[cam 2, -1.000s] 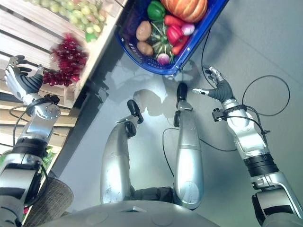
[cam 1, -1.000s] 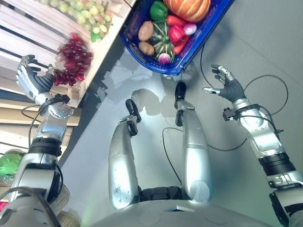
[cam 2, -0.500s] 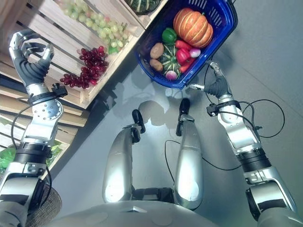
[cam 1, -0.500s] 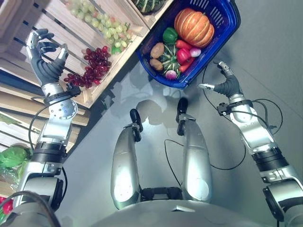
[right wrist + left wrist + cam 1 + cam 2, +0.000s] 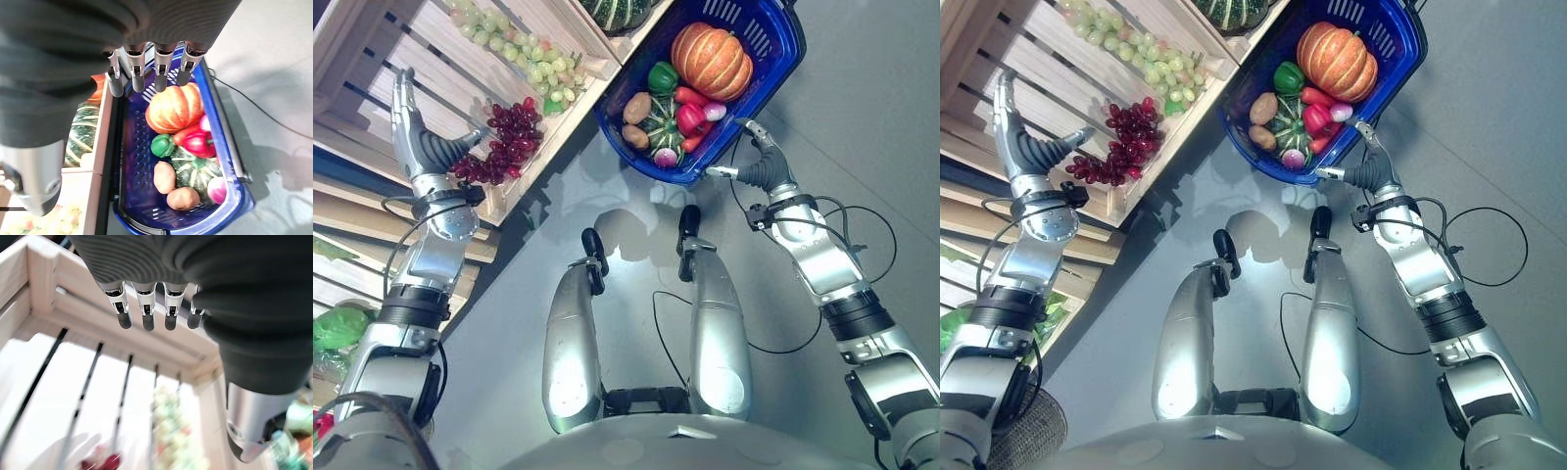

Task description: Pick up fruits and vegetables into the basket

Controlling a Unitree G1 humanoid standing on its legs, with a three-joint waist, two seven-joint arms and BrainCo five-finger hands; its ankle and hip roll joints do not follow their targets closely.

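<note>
Right, left hand (image 5: 421, 147) sits over the slatted wooden crate (image 5: 372, 69), fingers straight and spread wide, thumb pointing toward the red grapes (image 5: 499, 147), holding nothing. The red grapes lie at the crate's near edge, just beside the thumb; I can't tell if it touches them. Green grapes (image 5: 519, 59) lie further along the same crate, a dark green squash (image 5: 612, 12) in the next bin.

Right hand (image 5: 759, 166) hangs just beside the near rim of the blue basket (image 5: 783, 49), fingers extended and relaxed, empty. The basket on the floor already holds a pumpkin (image 5: 710, 59), green pepper (image 5: 663, 75), red pepper (image 5: 690, 117), potatoes (image 5: 636, 108), a small striped squash (image 5: 658, 116) and a pink-white radish (image 5: 666, 155).

Likely next pick: the red grapes. My guess is they're light, but loose and floppy; the cluster sags and single berries are slick and round, and could pop off under a pinch. Better to cup the bunch from the side with fingers under the bulk, or take it near the stem end where it's thickest, closing gently. The crate lip may block a low approach.
</note>
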